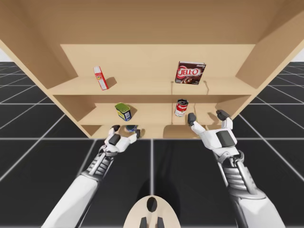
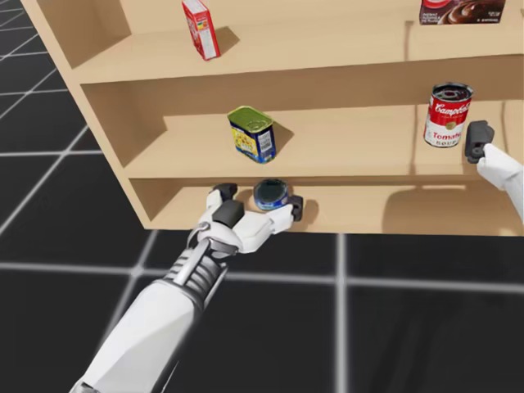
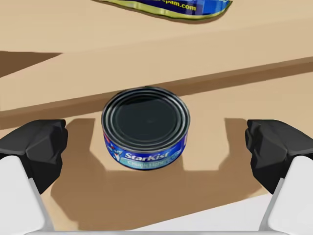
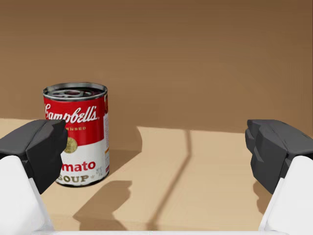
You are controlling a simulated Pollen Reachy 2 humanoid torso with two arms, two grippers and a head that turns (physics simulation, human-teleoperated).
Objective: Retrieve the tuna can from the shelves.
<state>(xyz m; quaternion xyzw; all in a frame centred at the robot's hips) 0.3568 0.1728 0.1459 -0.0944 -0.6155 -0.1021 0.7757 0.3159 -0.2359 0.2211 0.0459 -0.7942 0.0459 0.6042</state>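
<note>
Bracketing the tuna can (image 3: 145, 127) for the grasp.
Can stands on the bottom shelf (image 3: 215, 107); my left gripper (image 3: 156, 147) fingers spread either side, not touching. Closing and withdrawal remain.

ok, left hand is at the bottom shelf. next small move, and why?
Probably close my left hand on the flat blue can. In the left wrist view the can stands upright on the bottom shelf between the open fingers, with a gap on each side, so neither finger touches it yet.
</note>
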